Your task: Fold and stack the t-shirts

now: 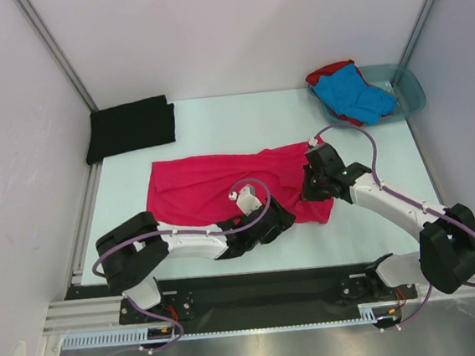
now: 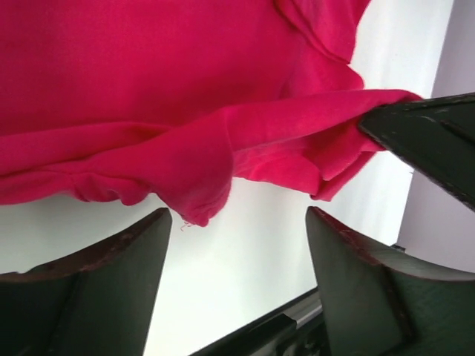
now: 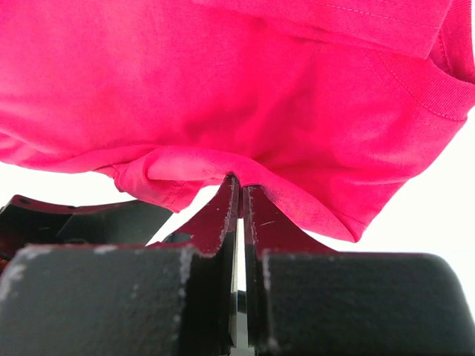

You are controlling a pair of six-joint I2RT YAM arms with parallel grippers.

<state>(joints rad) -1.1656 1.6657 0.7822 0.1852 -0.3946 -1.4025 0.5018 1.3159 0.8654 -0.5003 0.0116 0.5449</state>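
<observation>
The magenta-pink t-shirt (image 1: 213, 184) lies spread across the middle of the table. My right gripper (image 1: 313, 189) is shut on its near right hem (image 3: 245, 167), the cloth bunched over the fingertips. My left gripper (image 1: 281, 216) is open just short of the near edge of the shirt (image 2: 185, 178), with nothing between its fingers (image 2: 111, 267). A folded black t-shirt (image 1: 130, 127) lies at the far left. A blue t-shirt (image 1: 351, 93) and a red one (image 1: 326, 73) lie in the teal basin (image 1: 408, 94) at the far right.
White walls and metal posts stand on the left, back and right. A black rail (image 1: 257, 290) runs along the near table edge. The right gripper's finger (image 2: 430, 137) shows at the right of the left wrist view.
</observation>
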